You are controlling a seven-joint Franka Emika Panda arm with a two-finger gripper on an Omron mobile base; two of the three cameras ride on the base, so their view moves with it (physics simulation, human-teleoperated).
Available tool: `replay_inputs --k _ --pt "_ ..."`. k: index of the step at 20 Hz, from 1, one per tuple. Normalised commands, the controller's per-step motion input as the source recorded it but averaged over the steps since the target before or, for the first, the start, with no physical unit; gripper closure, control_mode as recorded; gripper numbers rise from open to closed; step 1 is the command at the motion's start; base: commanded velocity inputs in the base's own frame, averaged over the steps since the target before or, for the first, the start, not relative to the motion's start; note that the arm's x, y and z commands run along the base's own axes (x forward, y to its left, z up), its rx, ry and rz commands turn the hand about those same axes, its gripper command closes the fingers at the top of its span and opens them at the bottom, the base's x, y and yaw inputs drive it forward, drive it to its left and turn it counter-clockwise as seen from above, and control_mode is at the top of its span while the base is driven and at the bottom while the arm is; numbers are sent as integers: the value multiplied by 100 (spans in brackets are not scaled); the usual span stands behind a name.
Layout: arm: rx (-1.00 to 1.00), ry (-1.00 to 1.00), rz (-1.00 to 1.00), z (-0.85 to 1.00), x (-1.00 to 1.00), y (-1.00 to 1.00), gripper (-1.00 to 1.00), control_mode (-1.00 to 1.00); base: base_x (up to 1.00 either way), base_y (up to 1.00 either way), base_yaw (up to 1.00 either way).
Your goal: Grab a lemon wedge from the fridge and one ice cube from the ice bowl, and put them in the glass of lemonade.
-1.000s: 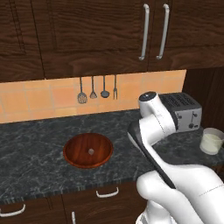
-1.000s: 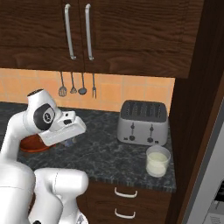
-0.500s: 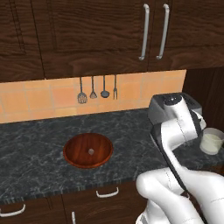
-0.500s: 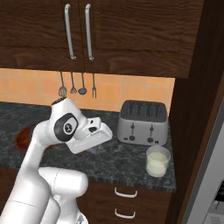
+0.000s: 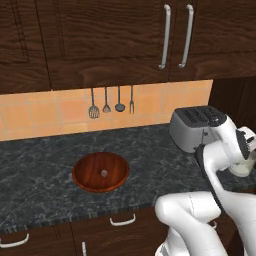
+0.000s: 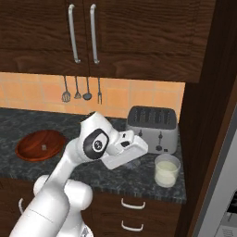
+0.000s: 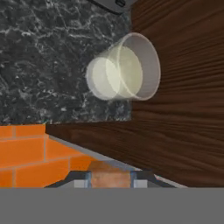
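Hovering end effector (image 6: pixel 139 149), grip state unclear, just left of & above glass of lemonade (image 6: pixel 166 170) on counter (image 6: pixel 139 178).

Glass of lemonade (image 6: pixel 166 170) right of toaster (image 6: pixel 152 129)

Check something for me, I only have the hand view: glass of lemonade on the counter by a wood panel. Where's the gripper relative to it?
Observer: In the right base view the gripper hangs over the counter, to the left of the glass of lemonade, not yet above it.
Operator: Anything close to the glass?
Observer: A silver toaster stands behind it, apart from it.
Operator: Ice bowl?
Observer: In the left base view the ice bowl sits on the counter well to the left of the toaster, with one small pale lump in it.
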Motion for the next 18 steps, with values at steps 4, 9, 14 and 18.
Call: replay_inputs --k 4,9,14,18 --pt "-5 0 -12 0 40 -100 100 -100 0 0 0" --pt "-2 3 -10 0 77 -69 100 -100 0 0 0" --pt "0 1 -5 0 75 -10 100 -100 0 0 0" --pt "0 0 0 -13 41 -19 100 -100 0 0 0"
